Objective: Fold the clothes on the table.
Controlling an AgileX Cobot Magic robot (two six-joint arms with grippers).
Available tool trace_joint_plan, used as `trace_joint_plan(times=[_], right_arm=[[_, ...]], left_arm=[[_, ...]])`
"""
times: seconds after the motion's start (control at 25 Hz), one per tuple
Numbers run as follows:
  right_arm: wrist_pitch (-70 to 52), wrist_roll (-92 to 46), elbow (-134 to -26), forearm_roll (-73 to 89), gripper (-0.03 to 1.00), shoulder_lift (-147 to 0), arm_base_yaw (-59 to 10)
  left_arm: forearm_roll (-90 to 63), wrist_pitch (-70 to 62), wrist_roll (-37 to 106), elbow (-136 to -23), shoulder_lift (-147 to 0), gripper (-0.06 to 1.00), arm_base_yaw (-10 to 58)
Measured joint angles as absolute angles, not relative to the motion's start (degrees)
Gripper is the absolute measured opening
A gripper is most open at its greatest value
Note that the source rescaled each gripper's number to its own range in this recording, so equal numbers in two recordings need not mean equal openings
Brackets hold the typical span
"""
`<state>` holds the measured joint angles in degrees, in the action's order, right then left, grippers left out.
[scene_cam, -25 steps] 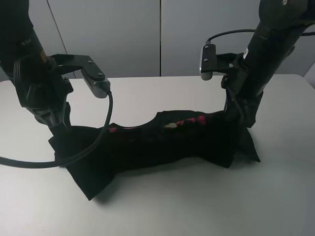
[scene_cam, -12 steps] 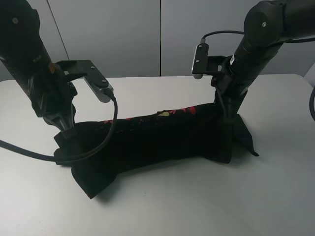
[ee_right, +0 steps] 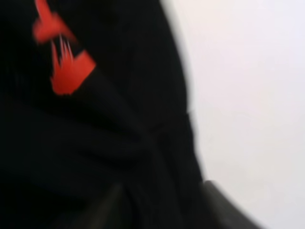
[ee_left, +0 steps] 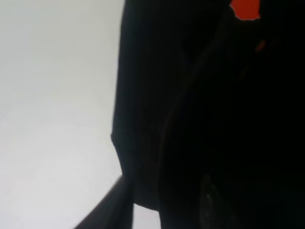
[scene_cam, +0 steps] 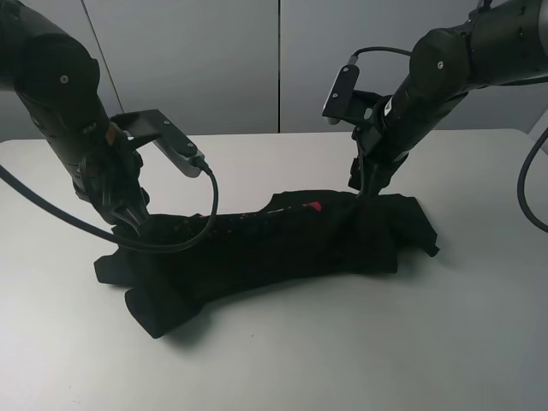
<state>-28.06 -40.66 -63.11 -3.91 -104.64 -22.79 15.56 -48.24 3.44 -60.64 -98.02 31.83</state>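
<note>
Lying limp across the middle of the table (scene_cam: 282, 360), the black T-shirt (scene_cam: 282, 248) is sagging, seemingly light and floppy. Toward the table's far side, the left gripper (scene_cam: 135, 221) and right gripper (scene_cam: 366, 190) are apparently letting go of its left and right ends.

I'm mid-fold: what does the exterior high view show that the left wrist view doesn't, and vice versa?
Only exterior high: the whole T-shirt bunched in a long band across the table, with the left gripper at its left end and the right gripper near its right end. Only left wrist: a close look at the cloth's edge, with a corner in it, against the white surface. That view also shows that its gripper is open. Both: black fabric, white table and a patch of red print.
</note>
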Motion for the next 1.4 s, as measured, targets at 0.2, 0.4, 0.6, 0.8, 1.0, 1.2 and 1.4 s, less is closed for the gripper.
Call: trace_joint_plan(times=[0.2,0.4,0.6,0.8,1.0,1.2,1.4], right_arm=[[-26.06,-29.43,-63.11,-3.91,0.97,-104.64,-22.79],[-29.58,-11.15,-63.11,-3.91,1.00,-104.64,-22.65],[-37.79,-0.43,-63.11,-3.05,1.00,-104.64,-19.40],[-44.74,-2.24,-64.05,0.00,1.00,-104.64,-18.30],[-45.22,-3.89,-65.17,0.78,1.00,-104.64,-18.30],[-46.04,-5.18,-65.39,0.78,1.00,-104.77,-18.30],[-46.13,-5.58,-65.43,0.78,1.00,-107.25,-18.30]], left_arm=[[20.96,-49.04,-8.11,-60.64,-98.02,0.98,31.83],[19.44,-52.63,-16.42,-60.64,-98.02,1.00,31.83],[12.34,-54.12,-17.75,-60.64,-99.03,1.00,29.84],[6.13,-54.78,-17.84,-60.64,-103.69,1.00,24.21],[0.00,-50.93,-17.84,-60.64,-105.04,1.00,23.55],[-1.58,-47.81,-20.17,-59.77,-106.54,1.00,23.55],[-1.90,-47.81,-21.92,-59.64,-110.67,1.00,23.55]])
